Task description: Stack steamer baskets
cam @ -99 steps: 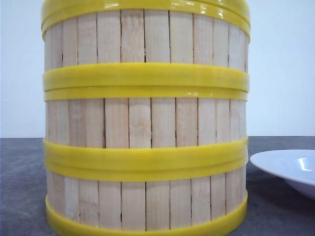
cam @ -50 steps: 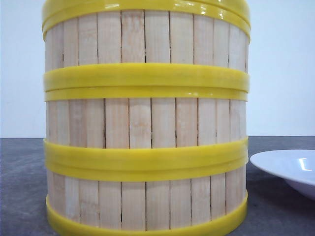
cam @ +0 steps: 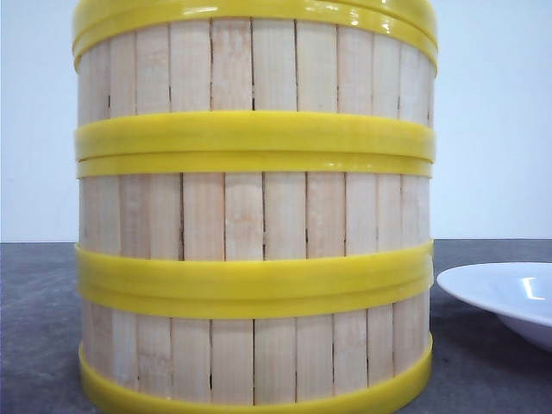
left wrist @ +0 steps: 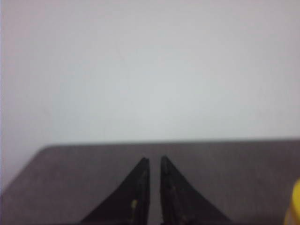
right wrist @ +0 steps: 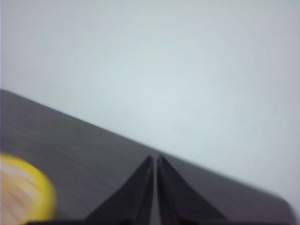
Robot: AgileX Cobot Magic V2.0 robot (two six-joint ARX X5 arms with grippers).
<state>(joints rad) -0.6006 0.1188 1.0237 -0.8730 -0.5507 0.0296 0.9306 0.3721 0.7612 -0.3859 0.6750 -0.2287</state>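
Observation:
In the front view the steamer baskets stand in one straight stack close to the camera: a bottom basket (cam: 254, 358), a middle basket (cam: 254, 216) and a top basket (cam: 254, 65), yellow rims meeting between them. No arm shows in that view. My left gripper (left wrist: 154, 159) hangs over the dark table, jaws nearly together with nothing between them. My right gripper (right wrist: 155, 158) is the same, shut and empty. A blurred yellow-rimmed slatted round piece (right wrist: 21, 194) lies off to one side of the right gripper; a yellow edge (left wrist: 294, 208) shows beside the left one.
A white plate (cam: 509, 297) sits on the dark grey table (cam: 34, 319) to the right of the stack. A pale wall fills the background in all views.

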